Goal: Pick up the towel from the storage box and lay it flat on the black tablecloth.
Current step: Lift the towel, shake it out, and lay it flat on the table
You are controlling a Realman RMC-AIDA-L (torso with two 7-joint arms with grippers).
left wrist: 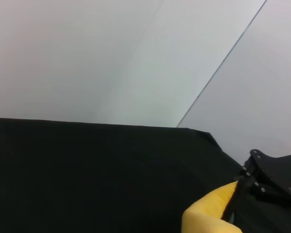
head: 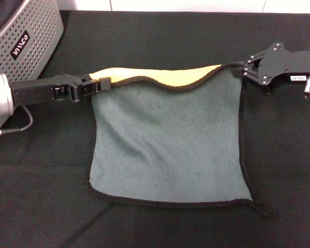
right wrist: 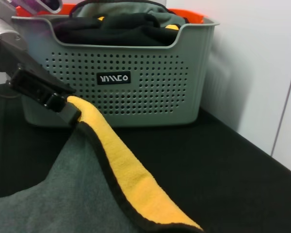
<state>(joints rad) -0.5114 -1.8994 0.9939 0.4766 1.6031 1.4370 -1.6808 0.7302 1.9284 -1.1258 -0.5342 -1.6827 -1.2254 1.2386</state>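
The towel (head: 170,144) is held by its far edge above the black tablecloth (head: 41,181) with its grey-green face up. Its far edge curls over and shows a yellow strip (right wrist: 121,179). My left gripper (head: 99,84) is shut on the far left corner, and the right wrist view shows that gripper (right wrist: 70,110) pinching the yellow edge. My right gripper (head: 241,68) is shut on the far right corner; the left wrist view shows that gripper (left wrist: 240,191) beside the yellow fold (left wrist: 208,216). The light grey storage box (head: 28,41) stands at the far left, behind my left arm.
More folded dark cloths (right wrist: 121,24) fill the storage box (right wrist: 150,92), with something orange (right wrist: 184,13) behind it. A thin cable (head: 20,126) hangs by my left arm. White walls rise beyond the table's far edge (left wrist: 87,122).
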